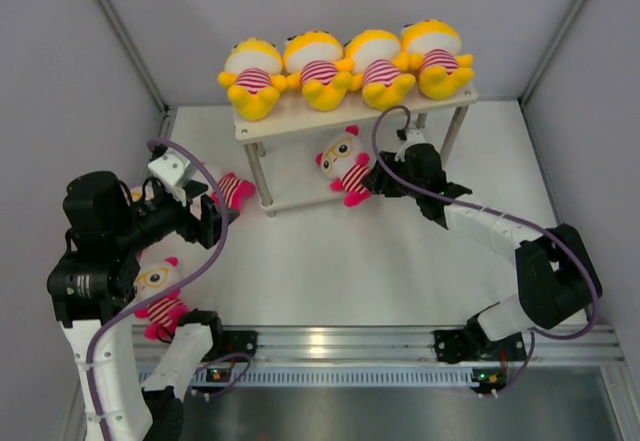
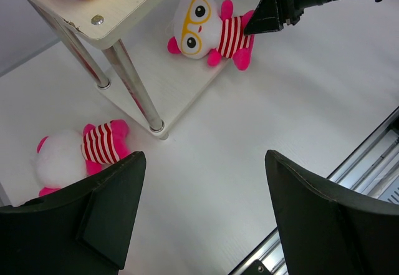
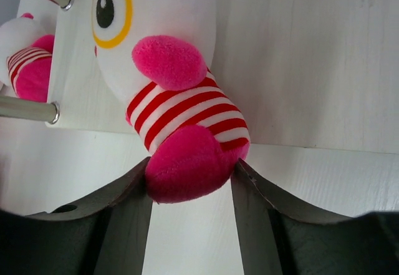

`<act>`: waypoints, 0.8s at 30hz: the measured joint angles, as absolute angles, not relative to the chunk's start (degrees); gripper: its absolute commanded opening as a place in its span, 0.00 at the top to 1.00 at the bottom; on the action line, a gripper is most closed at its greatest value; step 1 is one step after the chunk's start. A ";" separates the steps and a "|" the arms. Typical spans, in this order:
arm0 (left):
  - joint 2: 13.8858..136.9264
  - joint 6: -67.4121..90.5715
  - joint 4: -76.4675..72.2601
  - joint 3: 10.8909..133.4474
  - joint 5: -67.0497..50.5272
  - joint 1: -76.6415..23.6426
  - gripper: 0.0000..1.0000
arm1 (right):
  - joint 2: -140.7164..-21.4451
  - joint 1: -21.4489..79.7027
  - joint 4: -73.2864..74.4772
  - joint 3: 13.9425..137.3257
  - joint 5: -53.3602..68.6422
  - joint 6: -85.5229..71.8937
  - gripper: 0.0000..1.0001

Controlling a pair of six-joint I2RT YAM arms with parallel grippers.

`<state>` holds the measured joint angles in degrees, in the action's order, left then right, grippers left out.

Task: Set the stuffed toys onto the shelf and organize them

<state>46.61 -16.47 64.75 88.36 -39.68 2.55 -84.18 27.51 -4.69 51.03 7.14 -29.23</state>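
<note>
Right gripper (image 3: 191, 164) pinches the foot of a pink doll (image 1: 343, 164) lying on the lower board of the shelf (image 1: 290, 123), jaws pressed onto it. Four yellow dolls (image 1: 312, 61) sit abreast on the top board. Left gripper (image 2: 202, 163) is spread wide and empty above the table (image 1: 330, 261), with a second pink doll (image 2: 81, 153) at the shelf's 8 o'clock and a third pink doll (image 1: 160, 296) at the table's 8 o'clock edge.

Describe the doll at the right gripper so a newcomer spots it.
Find the pale wooden two-tier shelf at the back. On its lower board lies a pink white-faced plush doll, the only one there, its foot between the fingers of the right gripper.
</note>
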 measured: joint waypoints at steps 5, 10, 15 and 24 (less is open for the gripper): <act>46.61 -16.47 64.73 88.20 -40.23 2.55 0.17 | -84.51 27.51 -8.21 50.46 4.62 -29.58 0.55; 46.61 -16.47 64.73 87.72 -40.91 2.55 0.16 | -85.91 27.51 -11.05 49.04 1.69 -29.30 0.93; 46.54 -16.47 64.73 87.26 -41.19 2.55 0.16 | -86.32 27.51 -15.38 46.37 -0.97 -31.73 1.00; 46.46 -16.47 64.73 86.76 -41.32 2.55 0.16 | -78.98 27.46 -21.45 36.82 -13.67 -40.18 1.00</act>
<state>46.46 -16.47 64.73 86.76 -41.32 2.55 -78.98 27.46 -21.45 36.82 -13.67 -40.18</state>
